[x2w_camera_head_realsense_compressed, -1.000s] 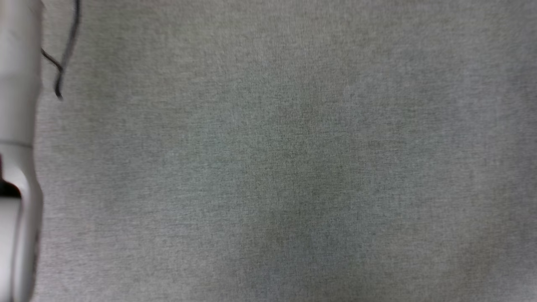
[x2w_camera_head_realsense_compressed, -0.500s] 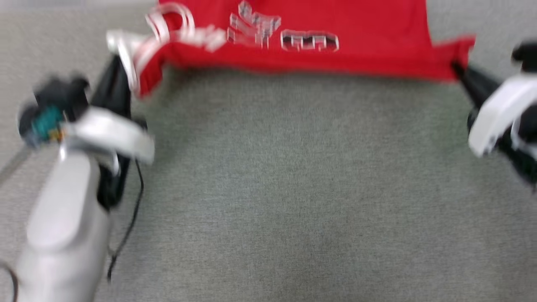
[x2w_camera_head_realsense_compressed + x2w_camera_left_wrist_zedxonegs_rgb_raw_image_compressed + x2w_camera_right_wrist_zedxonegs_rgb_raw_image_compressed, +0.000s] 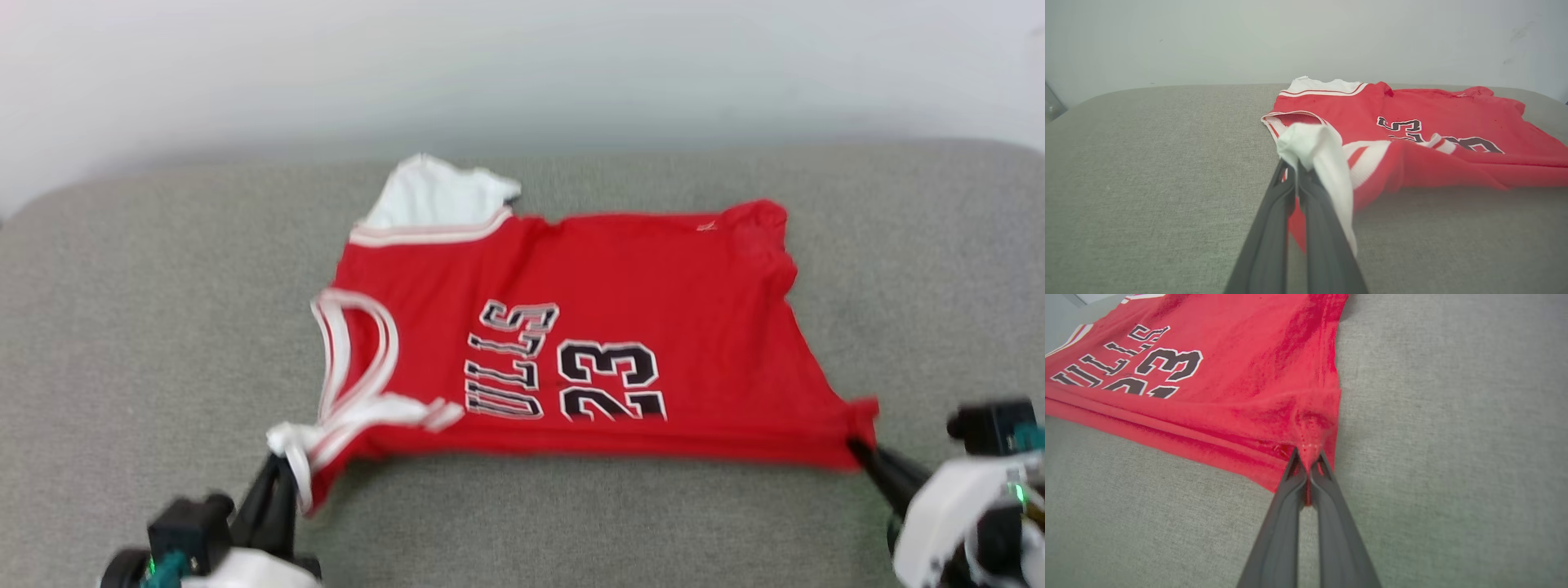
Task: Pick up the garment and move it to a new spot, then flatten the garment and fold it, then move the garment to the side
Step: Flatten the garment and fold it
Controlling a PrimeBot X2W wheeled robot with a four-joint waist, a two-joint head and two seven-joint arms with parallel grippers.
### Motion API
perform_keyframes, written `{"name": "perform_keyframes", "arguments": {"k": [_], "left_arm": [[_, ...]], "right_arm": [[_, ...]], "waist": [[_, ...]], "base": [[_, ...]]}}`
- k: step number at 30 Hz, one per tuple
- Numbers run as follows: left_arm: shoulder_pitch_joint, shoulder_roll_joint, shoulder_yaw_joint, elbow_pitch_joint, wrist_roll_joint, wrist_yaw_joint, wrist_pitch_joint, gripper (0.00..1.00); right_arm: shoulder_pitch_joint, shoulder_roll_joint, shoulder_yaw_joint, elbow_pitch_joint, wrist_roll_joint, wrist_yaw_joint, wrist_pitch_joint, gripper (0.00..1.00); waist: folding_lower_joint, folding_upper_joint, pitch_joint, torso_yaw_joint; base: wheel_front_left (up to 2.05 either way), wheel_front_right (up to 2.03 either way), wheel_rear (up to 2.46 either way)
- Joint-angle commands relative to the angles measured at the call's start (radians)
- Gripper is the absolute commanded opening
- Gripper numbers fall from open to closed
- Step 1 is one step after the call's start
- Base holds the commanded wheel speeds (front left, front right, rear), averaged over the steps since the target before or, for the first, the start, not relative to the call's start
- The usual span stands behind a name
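We have both jaws clamped on the garment: left gripper on the white strap corner, lower left of the head view, right gripper on the red hem corner, lower right. It lies on the grey cushion up-frame of both, long axis left-right, arms equally near. Underside hidden; gripper bodies cut off.

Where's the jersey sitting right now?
In the head view the garment lies spread mid-frame on the grey cushion, its near corners pinched by the left hand and the right hand.
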Motion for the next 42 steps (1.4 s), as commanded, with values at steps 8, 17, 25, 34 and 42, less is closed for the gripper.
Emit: {"name": "perform_keyframes", "arguments": {"k": [8,17,25,34,42], "left_arm": [[0.160,0.037,-0.001,-0.162,-0.008,0.041,0.076,0.00],[0.101,0.053,-0.030,-0.212,-0.021,0.011,0.137,0.00],[-0.065,0.076,-0.061,-0.117,-0.016,-0.060,0.167,0.00],[-0.201,0.062,-0.103,0.033,-0.031,-0.123,0.185,0.00],[-0.257,0.037,-0.124,0.160,-0.086,-0.156,0.195,1.00]], "right_arm": [[0.275,0.082,-0.224,-0.193,-0.106,-0.002,0.140,0.00],[0.284,0.193,-0.357,-0.354,-0.233,-0.002,0.300,0.00],[0.117,0.213,-0.347,-0.312,-0.281,-0.002,0.347,0.00],[-0.063,0.202,-0.276,-0.161,-0.262,-0.002,0.289,0.00],[-0.106,0.192,-0.216,-0.031,-0.251,-0.002,0.188,1.00]], "waist": [[0.0004,-0.0001,-0.063,0.005],[0.0004,-0.0001,-0.024,0.008],[0.0004,-0.0001,0.067,0.007],[0.0004,-0.0001,0.173,0.011],[0.0004,-0.0001,0.199,0.017]], "base": [[0.00,0.00,0.00],[0.00,0.00,0.00],[0.00,0.00,0.00],[0.00,0.00,0.00],[0.00,0.00,0.00]]}}
